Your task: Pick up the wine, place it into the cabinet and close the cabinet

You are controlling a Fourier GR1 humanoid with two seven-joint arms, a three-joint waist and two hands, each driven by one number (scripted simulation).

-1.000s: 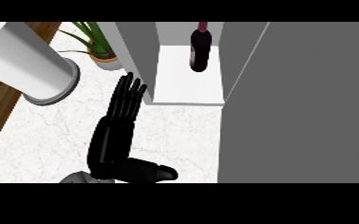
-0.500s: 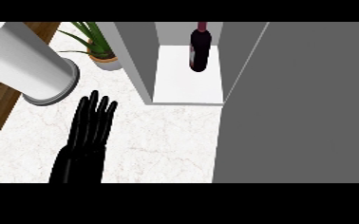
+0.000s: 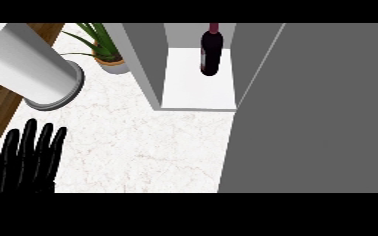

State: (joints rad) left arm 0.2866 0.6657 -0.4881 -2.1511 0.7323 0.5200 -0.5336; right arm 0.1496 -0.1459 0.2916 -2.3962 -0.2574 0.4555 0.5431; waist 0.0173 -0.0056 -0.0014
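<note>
The dark wine bottle (image 3: 210, 52) stands upright on the white shelf (image 3: 198, 94) inside the cabinet, towards its back. The cabinet's grey door (image 3: 310, 110) stands open and fills the right side of the view, its edge running next to the shelf's right side. My left hand (image 3: 29, 160) shows at the lower left corner over the marble counter, fingers straight and pointing up, open and holding nothing. It is far from the bottle and the cabinet. My right hand does not show.
A large white cylinder (image 3: 40, 72) lies tilted at the upper left. A potted green plant (image 3: 103, 50) stands just left of the cabinet's grey side wall (image 3: 144, 65). A wooden strip (image 3: 11, 105) runs along the left edge. Marble counter (image 3: 148, 145) lies before the cabinet.
My left hand has drawn back from near the cabinet, sliding left and down to the lower left corner. The bottle has not moved, but the door has swung a little.
</note>
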